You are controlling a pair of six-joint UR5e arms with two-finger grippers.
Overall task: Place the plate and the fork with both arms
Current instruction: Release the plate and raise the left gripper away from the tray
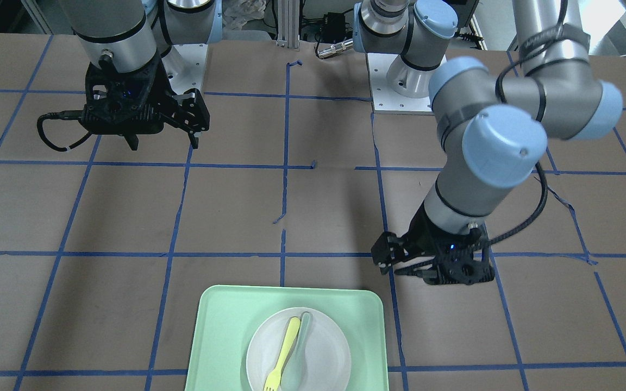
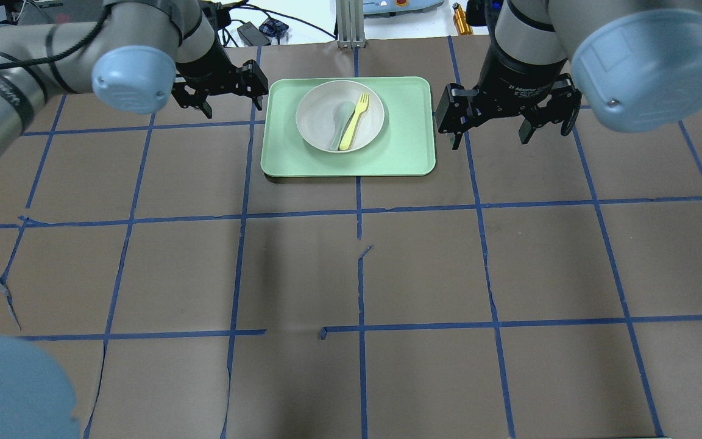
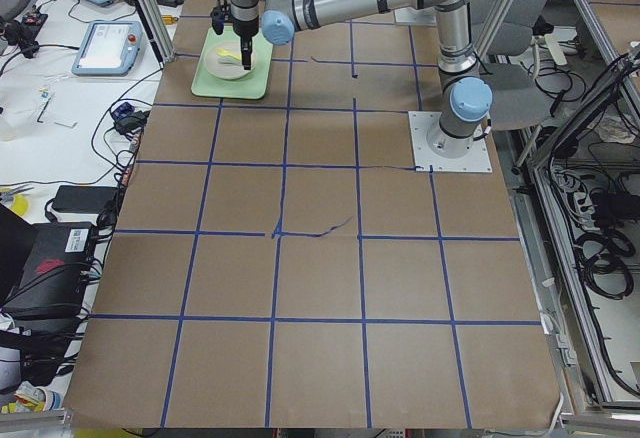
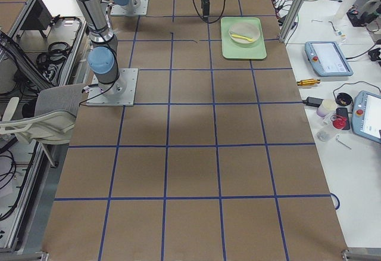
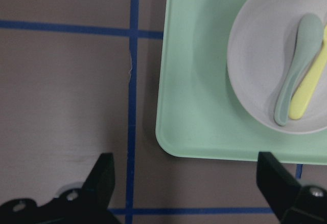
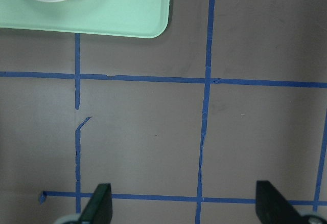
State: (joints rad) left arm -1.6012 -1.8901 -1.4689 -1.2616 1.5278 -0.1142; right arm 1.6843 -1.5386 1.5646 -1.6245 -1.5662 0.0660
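Observation:
The off-white plate (image 2: 317,113) sits on the mint-green tray (image 2: 406,146) at the far middle of the table. The yellow fork (image 2: 354,122) lies in the plate beside a pale grey-green spoon (image 2: 339,125). My left gripper (image 2: 233,107) is open and empty, just off the tray's left edge. In the left wrist view the left gripper (image 5: 189,183) is over the tray's corner (image 5: 199,81), with the plate (image 5: 255,55) and fork (image 5: 309,88) ahead. My right gripper (image 2: 490,139) is open and empty, raised, to the right of the tray. The right wrist view shows the right gripper (image 6: 186,206) above bare table.
The brown table (image 2: 424,268) carries a grid of blue tape lines. The arm bases (image 1: 400,81) stand at the robot's edge. Benches with tablets and cables (image 4: 327,58) flank the table's far side.

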